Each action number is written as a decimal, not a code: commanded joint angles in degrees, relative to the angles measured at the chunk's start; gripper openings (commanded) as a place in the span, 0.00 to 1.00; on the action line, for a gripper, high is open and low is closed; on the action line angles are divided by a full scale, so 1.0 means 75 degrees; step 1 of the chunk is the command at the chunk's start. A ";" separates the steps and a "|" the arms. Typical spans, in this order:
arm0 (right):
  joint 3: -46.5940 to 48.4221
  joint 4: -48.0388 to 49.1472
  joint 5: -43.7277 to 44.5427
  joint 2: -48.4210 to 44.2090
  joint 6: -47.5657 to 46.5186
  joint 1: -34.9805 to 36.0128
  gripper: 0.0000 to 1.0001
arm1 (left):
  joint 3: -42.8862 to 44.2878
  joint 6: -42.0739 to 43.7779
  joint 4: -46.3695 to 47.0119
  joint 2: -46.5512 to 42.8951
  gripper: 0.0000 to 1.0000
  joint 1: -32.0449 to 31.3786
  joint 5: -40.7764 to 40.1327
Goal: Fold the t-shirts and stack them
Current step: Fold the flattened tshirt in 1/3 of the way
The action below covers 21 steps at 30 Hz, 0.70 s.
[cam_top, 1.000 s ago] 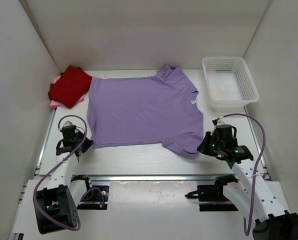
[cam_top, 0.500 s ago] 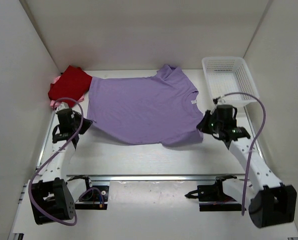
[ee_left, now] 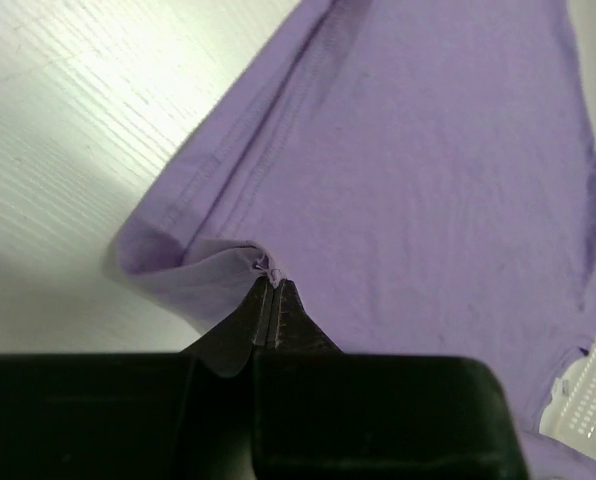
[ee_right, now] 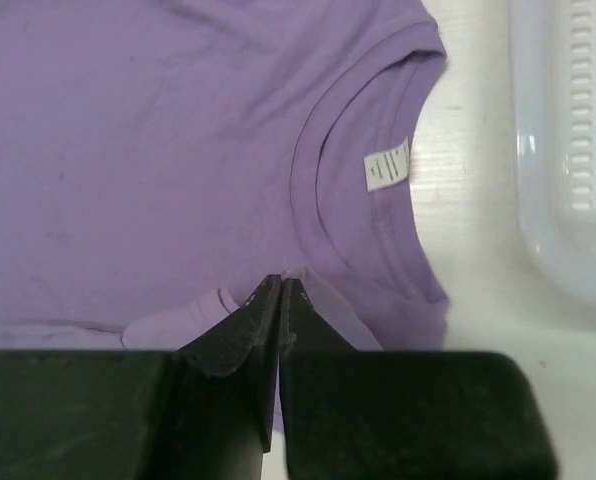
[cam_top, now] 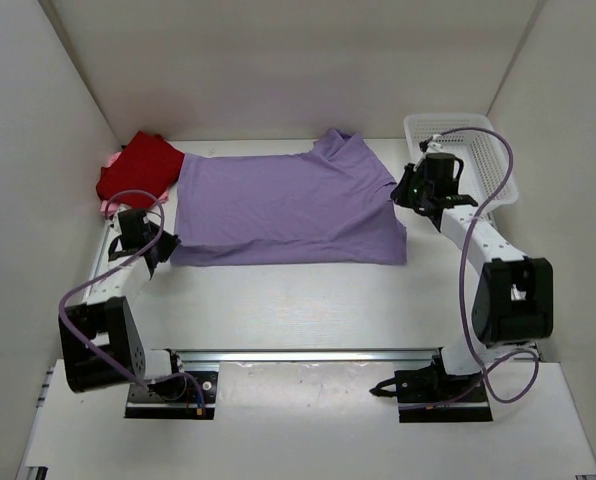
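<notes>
- Lavender t-shirt lies mid-table, near edge being folded toward the far side, with the neckline and white label showing at its right end.
- Dark red t-shirt sits folded on the pink t-shirt in the far left corner.
- Left gripper: jaws pinched tight on a lavender fold.
- Right gripper: jaws closed on lavender cloth just beside the neckline.

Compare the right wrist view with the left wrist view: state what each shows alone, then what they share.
Right wrist only: the right gripper shut on the purple shirt. Left wrist only: a stitched hem folded over, and the left gripper shut on a shirt corner. Both: the purple shirt, its collar with the white label, the white table and part of the basket.
</notes>
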 commanded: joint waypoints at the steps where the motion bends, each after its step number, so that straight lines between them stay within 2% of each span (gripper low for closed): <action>1: 0.0911 0.0546 0.0170 0.0630 -0.0270 -0.0048 0.01 | 0.0310 -0.0289 0.0342 0.0507 0.00 0.0193 0.0158; 10: 0.2165 0.0535 0.0148 0.2106 -0.0446 -0.0047 0.00 | 0.1176 -0.0254 0.0471 0.1679 0.00 0.0042 -0.0098; 19: 0.3362 0.0255 0.0147 0.3350 -0.0423 -0.0223 0.00 | 0.1516 -0.0383 0.0589 0.2571 0.00 0.0158 -0.0052; 21: 0.3328 0.0347 0.0125 0.3468 -0.0365 -0.0188 0.00 | 0.1575 -0.0336 0.0577 0.2665 0.07 0.0194 0.0006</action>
